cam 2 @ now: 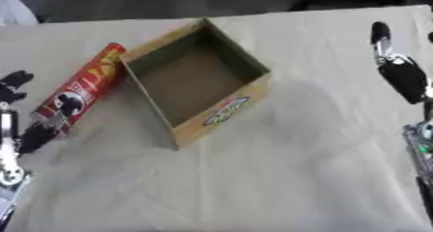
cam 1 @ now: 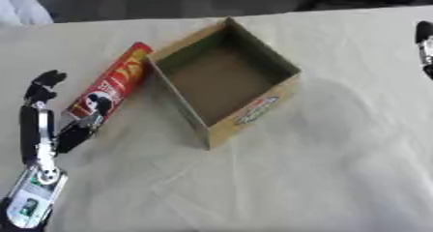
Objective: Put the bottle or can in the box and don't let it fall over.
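Left hand (cam 1: pixel 47 112): enters from 7 o'clock in the left eye view, fingers extended and spread, thumb reaching toward the near end of the can. One fingertip lies at or just beside that end; whether it actually touches cannot be told. Nothing is gripped.

Right hand (cam 2: pixel 397 66): shows at 3 o'clock in the right eye view, well apart from the work. Its fingers look straight and relaxed, pointing toward 11 o'clock, and it holds nothing. Judged idle.

Can (cam 1: pixel 110 86): a red tube with a yellow pattern and a printed face near its lower end. It lies on its side on the table, long axis running from 7 o'clock to 1 o'clock. Its far end rests against or just beside the left wall of the box. It is outside the box.

Box (cam 1: pixel 224 74): open-topped cardboard, set askew near the centre of the view, a label on its near wall. Nothing is visible inside.

Table (cam 1: pixel 321 178): covered with a pale, creased cloth.

Progress: 0 of the task's steps are complete. The can is not grasped, not upright and not in the box. Remaining, in my judgement: close the left hand round the can, stand it up, lift it over the left wall, and set it on its base inside. The tall, narrow shape makes tipping on release the main risk.
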